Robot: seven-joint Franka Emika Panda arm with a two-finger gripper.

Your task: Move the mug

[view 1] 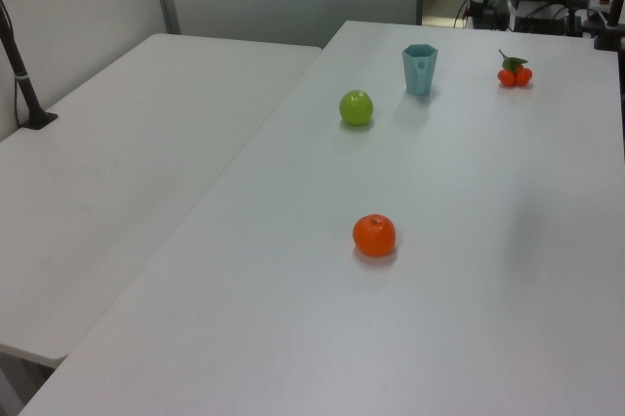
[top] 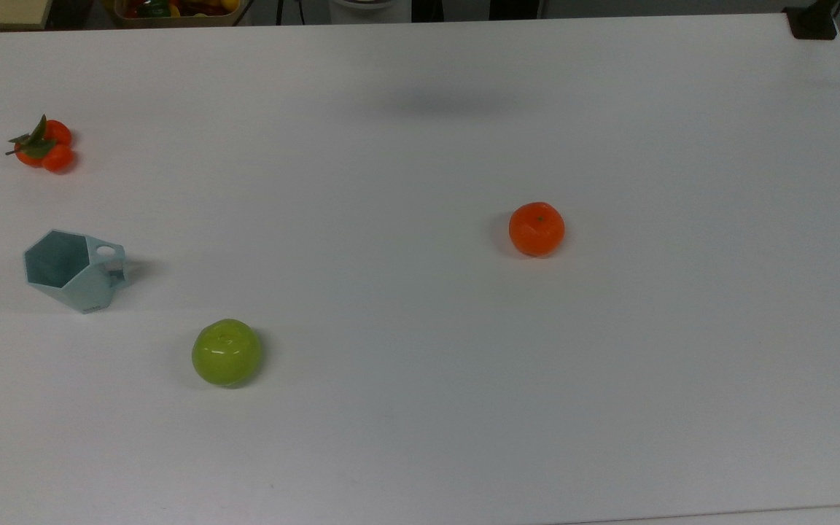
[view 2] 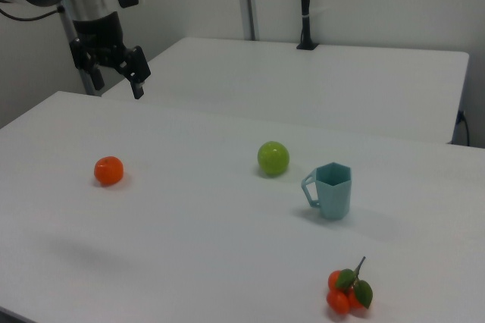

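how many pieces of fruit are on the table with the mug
3: a green apple beside the mug, a lone orange out mid-table, and a leafy cluster of small oranges near the top view's left edge.

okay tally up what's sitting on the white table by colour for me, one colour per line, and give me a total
Orange: 2, the single orange and the leafy cluster of small oranges
Green: 1, the green apple
Pale blue-green: 1, the mug
Total: 4

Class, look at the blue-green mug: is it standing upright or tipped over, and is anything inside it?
Upright and empty: the mug stands on its base, rim level, and the top view shows its bare interior.
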